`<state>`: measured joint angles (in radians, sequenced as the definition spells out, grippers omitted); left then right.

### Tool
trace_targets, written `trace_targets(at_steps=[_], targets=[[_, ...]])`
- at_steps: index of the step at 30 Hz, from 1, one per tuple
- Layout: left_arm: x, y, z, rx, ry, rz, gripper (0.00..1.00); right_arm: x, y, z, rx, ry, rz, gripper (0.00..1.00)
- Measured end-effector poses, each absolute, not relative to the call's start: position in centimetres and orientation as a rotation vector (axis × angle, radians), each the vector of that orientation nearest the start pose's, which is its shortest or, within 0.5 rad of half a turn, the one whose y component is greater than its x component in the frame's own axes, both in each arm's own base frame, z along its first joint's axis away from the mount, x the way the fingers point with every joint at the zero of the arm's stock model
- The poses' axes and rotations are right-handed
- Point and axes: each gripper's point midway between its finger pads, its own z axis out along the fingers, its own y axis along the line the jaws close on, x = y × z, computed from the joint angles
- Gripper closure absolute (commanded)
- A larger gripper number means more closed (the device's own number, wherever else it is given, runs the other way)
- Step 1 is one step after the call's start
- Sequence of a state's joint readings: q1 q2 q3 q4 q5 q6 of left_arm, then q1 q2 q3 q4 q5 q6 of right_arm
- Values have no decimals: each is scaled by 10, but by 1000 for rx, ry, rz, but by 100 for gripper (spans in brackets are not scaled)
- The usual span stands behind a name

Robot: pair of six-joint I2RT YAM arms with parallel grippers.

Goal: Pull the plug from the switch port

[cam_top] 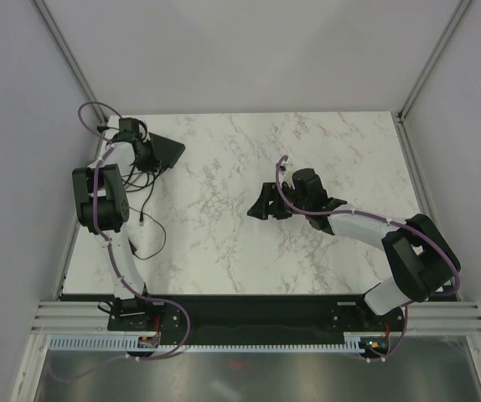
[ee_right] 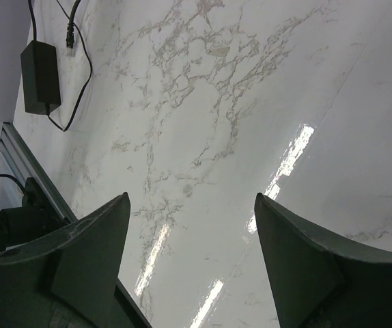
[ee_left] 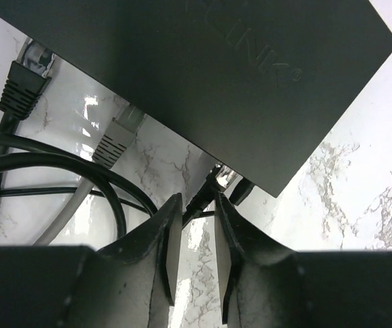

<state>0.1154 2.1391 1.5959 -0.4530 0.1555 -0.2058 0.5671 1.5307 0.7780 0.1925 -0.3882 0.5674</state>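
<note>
Black switch (ee_left: 203,75) sits at the far left of the tabletop (cam_top: 249,167). Left pincer (ee_left: 197,205) is squeezed narrow around its black plug (ee_left: 207,188); I cannot tell if it really grips. Right pincer (ee_right: 192,232) is wide apart.

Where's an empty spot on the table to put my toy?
The table is bare at its far right corner and between the right claw and the near edge. Far left is crowded: switch, cables, left claw.

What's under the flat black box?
The marble table. Going under the edge of the switch: a black plug, a grey plug and a small plug by the left claw. The ports are covered.
</note>
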Motion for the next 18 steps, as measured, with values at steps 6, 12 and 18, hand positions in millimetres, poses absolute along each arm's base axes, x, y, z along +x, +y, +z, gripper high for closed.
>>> trace_targets(at_steps=[6, 12, 18], targets=[[502, 23, 28, -346, 2538, -232, 66, 294, 290, 100, -245, 2276, 1052, 18], [502, 22, 28, -340, 2525, -234, 77, 293, 291, 97, -243, 2285, 1054, 18], [501, 20, 29, -329, 2518, -234, 86, 292, 290, 96, -242, 2287, 1053, 18]])
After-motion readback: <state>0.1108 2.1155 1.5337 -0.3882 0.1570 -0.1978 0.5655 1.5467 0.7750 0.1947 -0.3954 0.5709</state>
